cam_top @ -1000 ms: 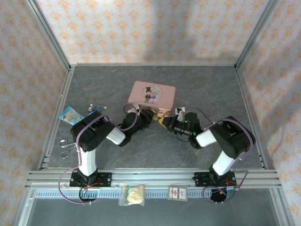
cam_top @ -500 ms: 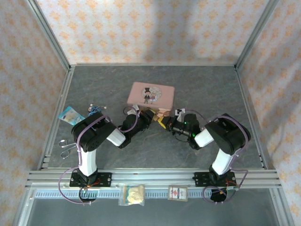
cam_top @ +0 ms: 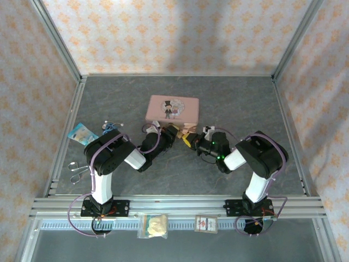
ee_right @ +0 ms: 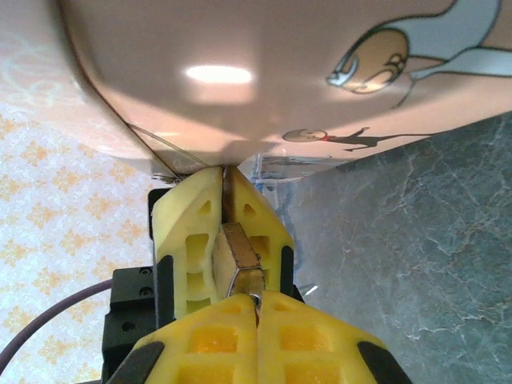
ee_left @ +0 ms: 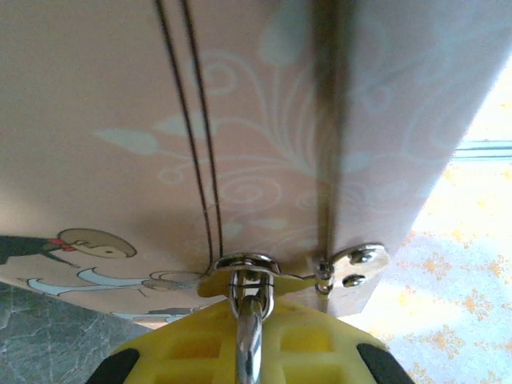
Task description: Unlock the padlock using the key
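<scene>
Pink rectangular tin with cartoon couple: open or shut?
Shut: on the pink tin the lid seam is closed, and the silvery shackle of the brass padlock passes through its clasp.

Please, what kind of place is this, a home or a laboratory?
Most likely a laboratory test cell, not a home. The left arm and right arm are bolted to an aluminium rail, and patterned panels in metal frames enclose the grey table, where props like the pink tin lie.
</scene>
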Robot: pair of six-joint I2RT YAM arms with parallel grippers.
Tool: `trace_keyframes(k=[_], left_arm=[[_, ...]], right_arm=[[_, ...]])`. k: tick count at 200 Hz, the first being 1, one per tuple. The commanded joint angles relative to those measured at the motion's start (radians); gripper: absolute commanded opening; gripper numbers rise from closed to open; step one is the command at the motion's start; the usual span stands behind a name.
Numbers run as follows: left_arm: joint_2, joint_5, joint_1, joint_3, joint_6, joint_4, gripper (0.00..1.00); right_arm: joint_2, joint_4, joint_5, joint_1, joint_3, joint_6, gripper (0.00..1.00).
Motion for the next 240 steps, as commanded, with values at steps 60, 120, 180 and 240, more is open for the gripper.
trace_keyframes(k=[60, 120, 180, 240], left_arm=[[0.017, 0.031, 0.016, -0.003, -0.001, 0.147, 0.00], [0.025, 0.036, 0.024, 0.001, -0.008, 0.157, 0.00], [0.013, 0.034, 0.018, 0.003, -0.010, 0.151, 0.00], [0.013, 0.029, 0.008, 0.005, -0.013, 0.151, 0.00]], right_arm=[[-0.115, -0.098, 0.137, -0.018, -0.049, -0.135, 0.38], [-0.208, -0.225, 0.164, 0.025, -0.064, -0.221, 0.41], [-0.136, -0.138, 0.152, 0.042, -0.031, -0.185, 0.21], [-0.092, -0.045, 0.138, 0.054, -0.036, -0.143, 0.29]])
